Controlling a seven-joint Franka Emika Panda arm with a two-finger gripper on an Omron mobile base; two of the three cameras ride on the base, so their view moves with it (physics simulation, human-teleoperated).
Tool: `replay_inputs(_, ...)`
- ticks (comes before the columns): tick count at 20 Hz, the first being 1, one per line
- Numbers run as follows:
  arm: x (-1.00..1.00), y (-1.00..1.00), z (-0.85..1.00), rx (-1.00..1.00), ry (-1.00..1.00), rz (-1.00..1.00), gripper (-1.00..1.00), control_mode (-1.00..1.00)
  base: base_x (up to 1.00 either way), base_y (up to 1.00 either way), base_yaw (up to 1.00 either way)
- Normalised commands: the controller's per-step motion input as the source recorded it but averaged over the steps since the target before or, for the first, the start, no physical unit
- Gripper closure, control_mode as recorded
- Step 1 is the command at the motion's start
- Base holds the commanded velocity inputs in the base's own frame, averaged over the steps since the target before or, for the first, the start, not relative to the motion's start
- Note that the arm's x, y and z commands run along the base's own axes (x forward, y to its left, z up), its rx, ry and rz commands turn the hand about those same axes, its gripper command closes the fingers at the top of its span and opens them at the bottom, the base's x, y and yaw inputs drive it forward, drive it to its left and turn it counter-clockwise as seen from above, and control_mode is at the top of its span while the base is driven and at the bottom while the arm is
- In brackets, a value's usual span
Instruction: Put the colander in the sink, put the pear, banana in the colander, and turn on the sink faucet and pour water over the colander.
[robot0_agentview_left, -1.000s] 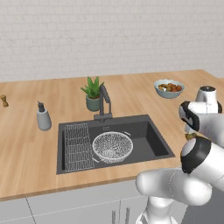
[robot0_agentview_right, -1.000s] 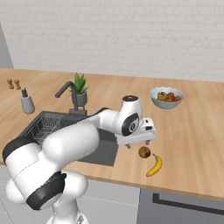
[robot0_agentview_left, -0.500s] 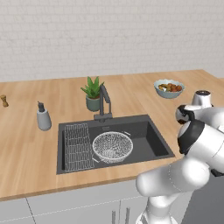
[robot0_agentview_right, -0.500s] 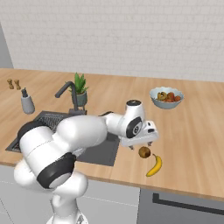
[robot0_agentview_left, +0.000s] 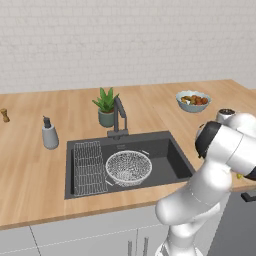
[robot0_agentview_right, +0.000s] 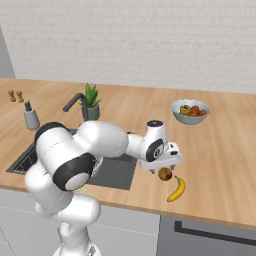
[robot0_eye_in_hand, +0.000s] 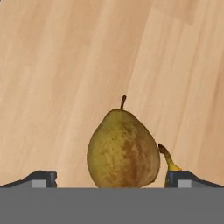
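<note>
Our gripper (robot0_eye_in_hand: 111, 178) hangs just over the pear (robot0_eye_in_hand: 122, 149) with its fingers spread wide, one tip on either side of the fruit — nothing held yet. The pear lies on the counter (robot0_agentview_right: 225, 155), the banana (robot0_agentview_right: 176, 189) just beside it. We judge the pear firm, light and smooth-skinned, so we would close across its broad belly, not the neck. The colander (robot0_agentview_left: 128, 167) sits empty in the sink (robot0_agentview_left: 172, 159); the fruit bowl (robot0_agentview_right: 190, 111) holds small fruits.

potted plant (robot0_agentview_left: 106, 106), soap dispenser (robot0_agentview_left: 49, 134) — fruit bowl (robot0_agentview_left: 193, 101), wooden counter (robot0_agentview_left: 30, 165)
</note>
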Motion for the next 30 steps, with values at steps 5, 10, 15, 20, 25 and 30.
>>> replay_inputs(5,0.19,-0.27,-0.33,0.0,0.0,0.0,-1.0,-1.0,0.0,0.0,0.0)
replay_inputs(10,0.08,-0.03,-0.37,-0.04,0.0,0.0,-1.0,-1.0,0.0,0.0,0.0)
replay_inputs(15,0.04,0.0,-0.49,-0.01,0.03,0.0,1.0,-1.0,0.0,0.0,0.0)
replay_inputs(20,-0.09,0.0,-0.46,0.0,0.02,0.01,1.0,-1.0,0.0,0.0,0.0)
replay_inputs(25,-0.55,0.37,0.15,0.01,-0.17,0.23,1.0,-1.0,0.0,0.0,0.0)
replay_inputs(30,-0.22,0.87,0.58,0.02,-0.46,0.35,1.0,-1.0,0.0,0.0,0.0)
